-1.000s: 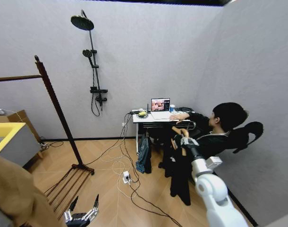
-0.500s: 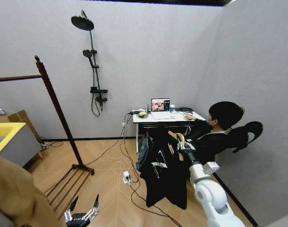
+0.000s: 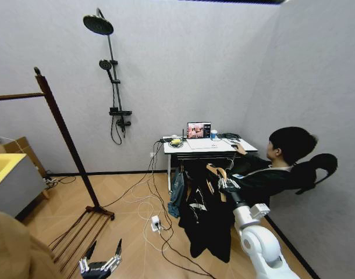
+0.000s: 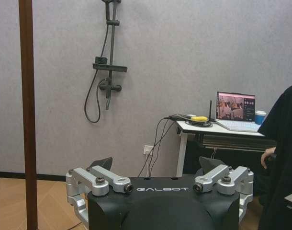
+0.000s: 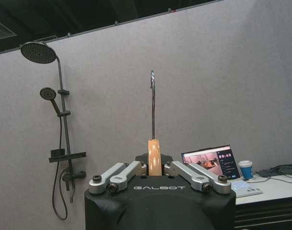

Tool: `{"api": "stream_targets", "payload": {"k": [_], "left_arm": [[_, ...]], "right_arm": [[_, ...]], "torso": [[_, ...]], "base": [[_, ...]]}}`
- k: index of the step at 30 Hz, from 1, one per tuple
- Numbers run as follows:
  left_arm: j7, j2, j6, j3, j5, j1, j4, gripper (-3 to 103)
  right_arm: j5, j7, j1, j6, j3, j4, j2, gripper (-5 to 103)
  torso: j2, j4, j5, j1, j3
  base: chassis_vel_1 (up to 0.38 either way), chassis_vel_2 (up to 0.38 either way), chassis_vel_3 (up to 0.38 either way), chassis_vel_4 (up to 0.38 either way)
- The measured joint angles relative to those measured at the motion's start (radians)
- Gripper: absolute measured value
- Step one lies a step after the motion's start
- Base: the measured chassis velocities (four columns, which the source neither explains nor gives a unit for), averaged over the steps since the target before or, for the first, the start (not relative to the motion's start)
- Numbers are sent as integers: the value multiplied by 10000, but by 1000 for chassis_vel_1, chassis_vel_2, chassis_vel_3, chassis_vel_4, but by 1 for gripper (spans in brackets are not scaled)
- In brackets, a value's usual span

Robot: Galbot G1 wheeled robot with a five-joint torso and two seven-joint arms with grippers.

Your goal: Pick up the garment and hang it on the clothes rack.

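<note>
Your left gripper [image 4: 158,165] sits low with its fingers [image 4: 100,165] spread wide, gripping nothing. One dark post of the clothes rack [image 4: 28,115] stands upright close by, and farther off a shower fitting [image 4: 107,72] hangs on the grey wall. A white desk [image 4: 218,128] carries an open laptop [image 4: 235,110], and black fabric [image 4: 282,158] hangs at the edge.

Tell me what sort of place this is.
Probably a mock-up room for testing: a shower fitting hangs on a bare grey wall over wood flooring, a desk with a laptop stands nearby, and cables trail across the floor.

Mock bathroom/test lab: grey partition walls, black wall-mounted shower set w/ round head [image 3: 98,24], white desk [image 3: 208,147] w/ open laptop [image 3: 198,129], loose floor cables.
</note>
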Motion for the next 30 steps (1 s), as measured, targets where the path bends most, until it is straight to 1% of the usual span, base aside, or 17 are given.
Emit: {"api": "stream_targets", "payload": {"k": [2,10,15,19,22,24,30], "left_arm": [[0,0,0,0,0,0,0,100],[0,0,0,0,0,-1,0,100],[0,0,0,0,0,0,0,100],[0,0,0,0,0,0,0,100],[-1,0,0,-1,0,0,0,100],[0,0,0,0,0,0,0,100],[0,0,0,0,0,0,0,100]], "right_arm": [[-42,-62,-25,63,-24,-11,18,10],[-125,-219,-80,296,40,-121,23,10],[-141,-252,-80,417,94,-204,26,10],[-218,-258,-132,401,130,-214,52,10],[-329,-204,-143,323,137,-214,91,10],[-368,-207,-129,289,135,-215,95,10],[-374,-224,-109,278,132,-230,90,10]], "torso": [[0,3,-2,0,0],[-3,0,0,6,2],[2,-1,-1,-3,-1],[3,0,0,-5,-2],[2,6,-1,-4,0],[2,0,-1,-3,0],[1,-2,-1,-1,0]], "base": [[-91,108,90,-107],[-81,87,86,-71],[45,1,10,47],[83,0,1,73],[50,53,35,69],[0,0,0,0],[17,44,-28,-54]]}}
